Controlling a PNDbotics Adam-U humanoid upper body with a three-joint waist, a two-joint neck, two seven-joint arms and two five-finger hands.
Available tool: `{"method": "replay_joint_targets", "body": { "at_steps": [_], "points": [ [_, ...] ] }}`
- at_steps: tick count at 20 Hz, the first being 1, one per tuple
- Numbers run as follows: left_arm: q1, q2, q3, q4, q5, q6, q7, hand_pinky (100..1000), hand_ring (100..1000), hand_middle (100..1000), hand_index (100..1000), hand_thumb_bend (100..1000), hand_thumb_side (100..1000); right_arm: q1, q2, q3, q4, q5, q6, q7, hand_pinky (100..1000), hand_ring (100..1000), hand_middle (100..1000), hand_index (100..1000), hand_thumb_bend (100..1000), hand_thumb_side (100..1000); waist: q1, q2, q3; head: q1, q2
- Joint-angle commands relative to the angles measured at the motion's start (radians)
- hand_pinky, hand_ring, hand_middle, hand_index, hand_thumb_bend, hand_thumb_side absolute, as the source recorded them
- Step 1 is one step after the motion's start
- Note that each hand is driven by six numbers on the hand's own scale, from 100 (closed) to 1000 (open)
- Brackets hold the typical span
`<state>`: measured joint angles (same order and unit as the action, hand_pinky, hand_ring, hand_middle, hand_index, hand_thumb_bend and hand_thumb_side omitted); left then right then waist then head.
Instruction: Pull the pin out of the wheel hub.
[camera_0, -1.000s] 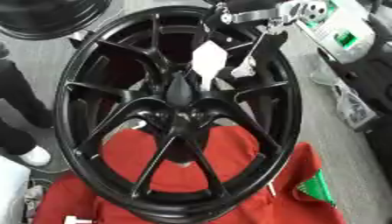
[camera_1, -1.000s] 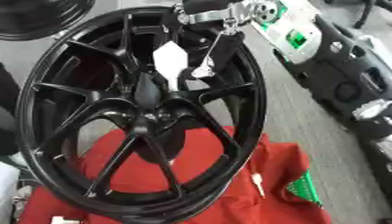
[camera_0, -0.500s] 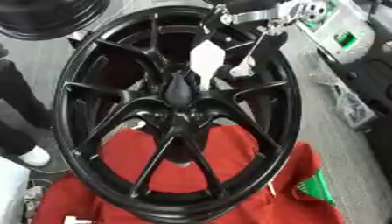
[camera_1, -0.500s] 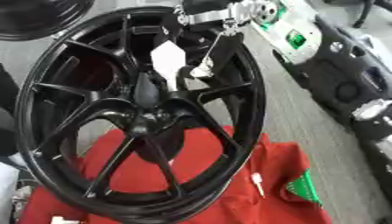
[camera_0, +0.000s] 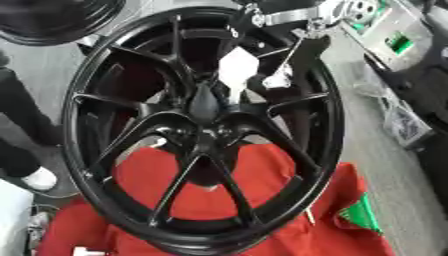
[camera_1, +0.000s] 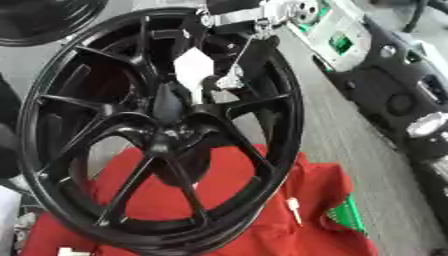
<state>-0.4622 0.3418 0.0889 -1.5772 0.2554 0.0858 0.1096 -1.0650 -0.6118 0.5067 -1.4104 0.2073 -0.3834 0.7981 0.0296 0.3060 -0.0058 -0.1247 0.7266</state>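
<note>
moved: nothing, my right hand (camera_0: 293, 15) stays upper centre | fingers: cannot tell | pin (camera_0: 282, 60): thin, stiff, light, take near wheel hub (camera_0: 206, 107)

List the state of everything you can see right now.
Wheel: lying face up on the cloth.
Cloth: red, rumpled, under the wheel.
Right hand: reached in between the spokes, at the hub.
Pin: cannot make it out.
Left hand: not in view.

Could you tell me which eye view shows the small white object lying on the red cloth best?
The right eye view: the white object lies clear of the wheel on the red cloth. In the left eye view only a sliver shows by the rim.
</note>
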Motion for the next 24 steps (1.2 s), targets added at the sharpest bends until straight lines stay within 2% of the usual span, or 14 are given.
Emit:
{"method": "replay_joint_targets", "body": {
  "at_steps": [1, 4, 10, 14, 15, 18, 24],
  "points": [
    [-0.018, 0.015, 0.003, -0.012, -0.003, 0.003, 0.001, 832, 764, 639, 763, 100, 804, -0.023, -0.021, -0.005, -0.017, -0.002, -0.109, 0.109, 819, 770, 693, 798, 240, 204, -0.001, -0.014, 0.002, -0.002, -0.013],
    [-0.019, 0.014, 0.003, -0.013, -0.003, 0.004, 0.001, 832, 765, 639, 763, 100, 804, -0.021, -0.019, -0.003, -0.015, 0.005, -0.111, 0.109, 818, 769, 684, 791, 246, 206, -0.001, -0.014, 0.003, -0.003, -0.013],
    [-0.020, 0.013, 0.003, -0.011, -0.005, 0.006, 0.001, 833, 765, 639, 763, 100, 804, -0.019, -0.012, -0.006, -0.009, 0.002, -0.104, 0.109, 803, 738, 555, 689, 208, 169, 0.000, -0.013, 0.004, -0.006, -0.014],
    [-0.019, 0.013, 0.003, -0.010, -0.006, 0.008, 0.003, 833, 765, 639, 763, 100, 806, -0.023, -0.011, -0.014, -0.015, -0.029, -0.074, 0.109, 784, 690, 447, 576, 140, 116, -0.001, -0.013, 0.004, -0.007, -0.011],
    [-0.019, 0.013, 0.003, -0.010, -0.006, 0.009, 0.003, 833, 765, 638, 762, 100, 806, -0.023, -0.011, -0.018, -0.017, -0.037, -0.066, 0.108, 774, 663, 398, 526, 100, 100, -0.001, -0.013, 0.005, -0.007, -0.010],
    [-0.019, 0.011, 0.005, -0.010, -0.006, 0.011, 0.007, 833, 765, 638, 762, 100, 807, -0.026, -0.012, -0.030, -0.019, -0.066, -0.028, 0.093, 754, 614, 324, 457, 100, 100, -0.001, -0.014, 0.005, -0.009, -0.009],
    [-0.014, 0.015, 0.005, -0.010, -0.006, 0.014, 0.011, 833, 765, 638, 762, 100, 811, -0.069, -0.056, -0.056, -0.072, -0.124, 0.013, 0.072, 738, 576, 264, 405, 109, 146, -0.008, -0.018, 0.001, -0.009, -0.006]
  ]
}}
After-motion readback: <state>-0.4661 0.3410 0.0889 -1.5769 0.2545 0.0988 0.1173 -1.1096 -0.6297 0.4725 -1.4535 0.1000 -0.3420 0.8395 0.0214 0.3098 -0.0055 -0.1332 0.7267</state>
